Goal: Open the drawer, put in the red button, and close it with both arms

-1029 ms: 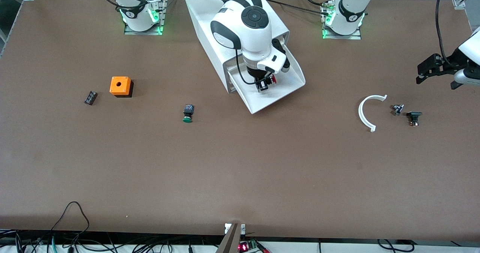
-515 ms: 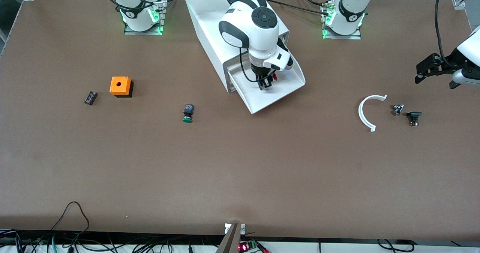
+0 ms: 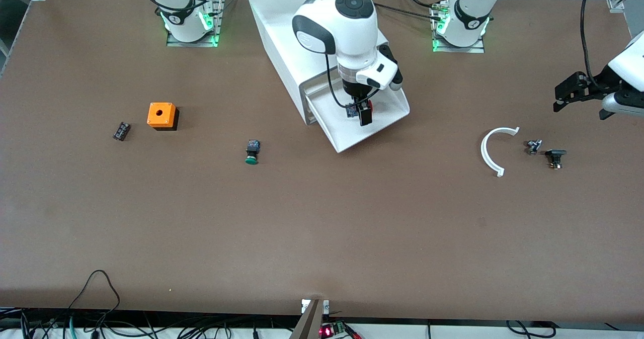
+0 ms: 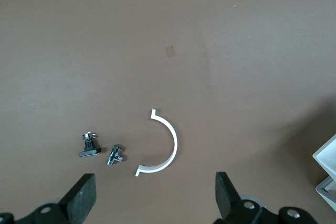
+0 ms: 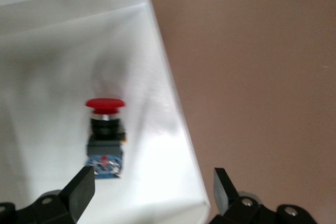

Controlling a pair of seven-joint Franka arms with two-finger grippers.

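- A small black block (image 3: 121, 131) lay toward the right arm's end of the table, with an orange box (image 3: 161, 115) bearing a round hole just beside it.
- A green-capped button (image 3: 252, 152) lay on its side on the bare table (image 3: 322, 228), nearer the front camera than the cabinet (image 3: 297, 47).
- The drawer (image 3: 382, 120) stood pulled out of the cabinet's front.
- The red button (image 5: 105, 135) lay on the drawer's white floor, its red cap and blue-black body plain in the right wrist view.
- The right gripper (image 3: 358, 111) hung over the open drawer, its fingers (image 5: 79, 190) spread apart with nothing between them, the button below and free of them.
- A white curved strip (image 3: 492, 150) lay toward the left arm's end of the table; beside it sat a small metal part (image 3: 533, 146) and a black part (image 3: 555, 157).
- The left gripper (image 3: 571, 93) hovered over the table's edge at that end, fingers (image 4: 81, 198) wide apart and empty.
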